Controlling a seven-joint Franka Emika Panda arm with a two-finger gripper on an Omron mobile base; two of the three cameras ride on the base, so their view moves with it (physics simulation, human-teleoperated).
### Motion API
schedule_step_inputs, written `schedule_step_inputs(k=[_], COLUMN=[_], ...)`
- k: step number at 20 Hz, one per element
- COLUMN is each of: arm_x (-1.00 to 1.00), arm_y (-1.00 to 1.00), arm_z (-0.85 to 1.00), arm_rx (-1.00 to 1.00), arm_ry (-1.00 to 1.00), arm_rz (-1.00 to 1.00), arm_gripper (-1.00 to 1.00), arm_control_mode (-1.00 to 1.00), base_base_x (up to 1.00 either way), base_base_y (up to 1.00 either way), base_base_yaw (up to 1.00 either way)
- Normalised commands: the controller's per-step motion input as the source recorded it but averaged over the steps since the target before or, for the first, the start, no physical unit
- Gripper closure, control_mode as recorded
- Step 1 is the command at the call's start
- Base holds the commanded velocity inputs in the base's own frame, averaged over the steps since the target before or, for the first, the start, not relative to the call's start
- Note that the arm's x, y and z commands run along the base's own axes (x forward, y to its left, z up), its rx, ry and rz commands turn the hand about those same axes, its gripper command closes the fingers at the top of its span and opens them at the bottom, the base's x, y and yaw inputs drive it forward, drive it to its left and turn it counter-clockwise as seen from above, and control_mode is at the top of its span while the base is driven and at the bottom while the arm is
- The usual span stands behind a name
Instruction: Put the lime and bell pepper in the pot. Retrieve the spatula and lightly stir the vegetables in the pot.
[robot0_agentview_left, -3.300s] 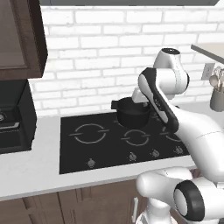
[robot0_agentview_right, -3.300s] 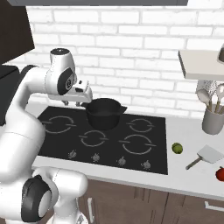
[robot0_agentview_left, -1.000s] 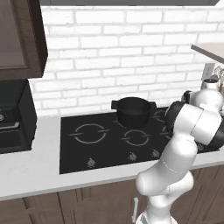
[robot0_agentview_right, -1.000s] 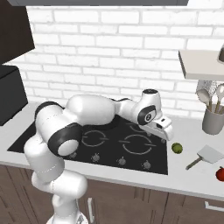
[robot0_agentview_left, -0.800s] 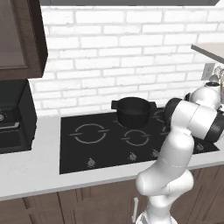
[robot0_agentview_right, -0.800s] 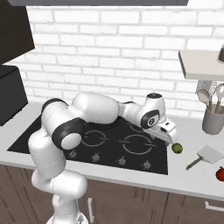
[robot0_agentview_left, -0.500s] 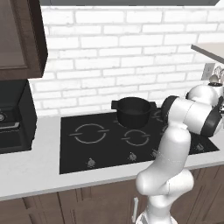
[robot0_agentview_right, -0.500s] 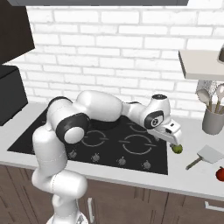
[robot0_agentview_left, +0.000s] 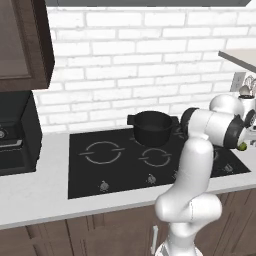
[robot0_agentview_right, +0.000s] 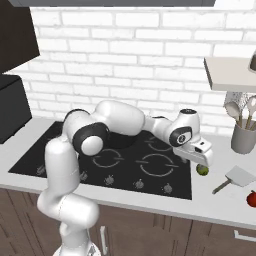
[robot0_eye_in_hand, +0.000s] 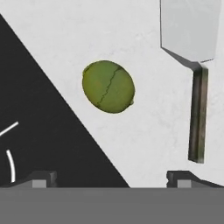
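The pale counter (robot0_agentview_right: 220, 205) carries the lime (robot0_eye_in_hand: 108, 86), spatula (robot0_agentview_right: 235, 178), bell pepper (robot0_agentview_right: 252, 198), utensil holder (robot0_agentview_right: 243, 138) and black cooktop (robot0_agentview_right: 150, 170).

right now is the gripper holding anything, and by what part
Nothing is held. The gripper is open near the lime, which lies free on the counter.

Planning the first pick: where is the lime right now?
The lime lies on the counter just right of the cooktop, left of the spatula, just ahead of the open claw.

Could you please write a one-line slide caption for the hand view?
Open gripper hovering near the lime on the white counter, spatula beside it, cooktop edge nearby.
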Motion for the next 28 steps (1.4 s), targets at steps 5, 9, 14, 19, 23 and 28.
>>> schedule_step_inputs(k=[5, 9, 14, 19, 23, 28], arm_x=[0.08, 0.13, 0.14, 0.13, 0.12, 0.13], arm_y=[-0.12, -0.08, -0.09, -0.12, -0.12, -0.14], arm_z=[-0.13, -0.21, -0.18, -0.17, -0.17, -0.14], arm_rx=[0.0, 0.0, 0.0, 0.0, 0.0, 0.01], arm_ry=[0.03, 0.0, 0.01, 0.01, 0.01, 0.0], arm_rz=[0.0, 0.0, 0.0, 0.0, 0.0, 0.0], arm_gripper=[-1.0, -1.0, -1.0, -1.0, -1.0, -1.0], arm_control_mode=[-1.0, -1.0, -1.0, -1.0, -1.0, -1.0], base_base_x=[0.0, 0.0, 0.0, 0.0, 0.0, 0.0], base_base_y=[0.0, 0.0, 0.0, 0.0, 0.0, 0.0], base_base_yaw=[0.0, 0.0, 0.0, 0.0, 0.0, 0.0])
